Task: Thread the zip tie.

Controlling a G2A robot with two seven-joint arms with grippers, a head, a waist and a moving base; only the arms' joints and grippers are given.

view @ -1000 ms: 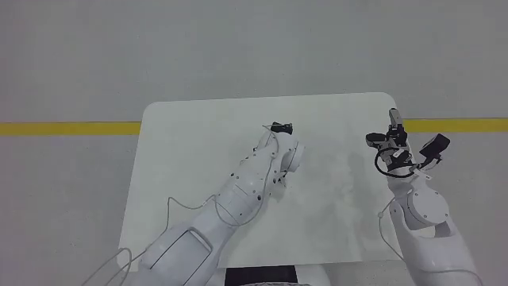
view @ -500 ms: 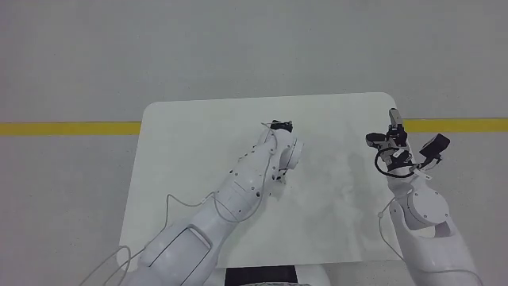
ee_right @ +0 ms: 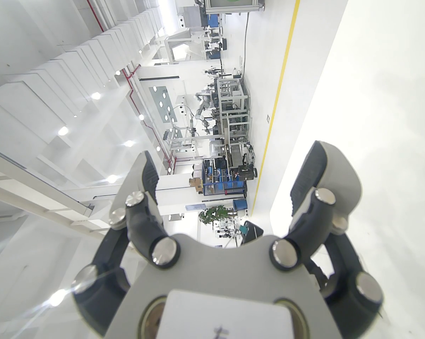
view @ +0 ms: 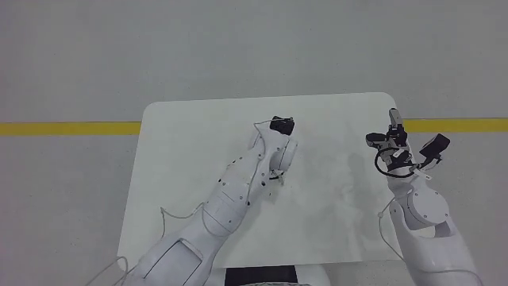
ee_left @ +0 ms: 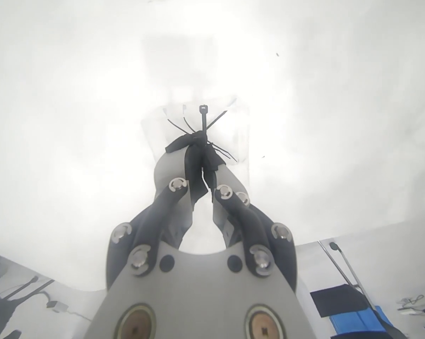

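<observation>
Spanning the top view: white table (view: 182,175), rounded corners.

Left arm (view: 238,191): lies over the table's middle, wrist toward the far edge.

Right arm (view: 421,206): at the table's right edge, well apart from the left.

Right gripper (ee_right: 232,155): jaws wide apart, nothing between them, aimed past the table edge toward the room.

Left gripper (ee_left: 199,142): jaws pressed together on a black zip tie (ee_left: 202,118), no gap visible between the pads.

Clear box (ee_left: 242,132): shallow, transparent, on the table under the left gripper; edges faint.

Loose ties (ee_left: 179,126): several thin black strands fanned in the box, just beside the pinch. Whether any touch the held one cannot be told.

Zip tie, detail: head end stands out beyond the fingertips, above the box; tail hidden behind the pads.

Hazards, as judged:
- The grip sits close to the head on a thin, slick strip, so the tie may pivot or slide out under any sideways load.
- Neighbouring strands may snag and ride up with it.
- With the tail out of sight, the empty gripper may close on the wrong place.
- A tail arriving skewed would miss the head's slot.
</observation>
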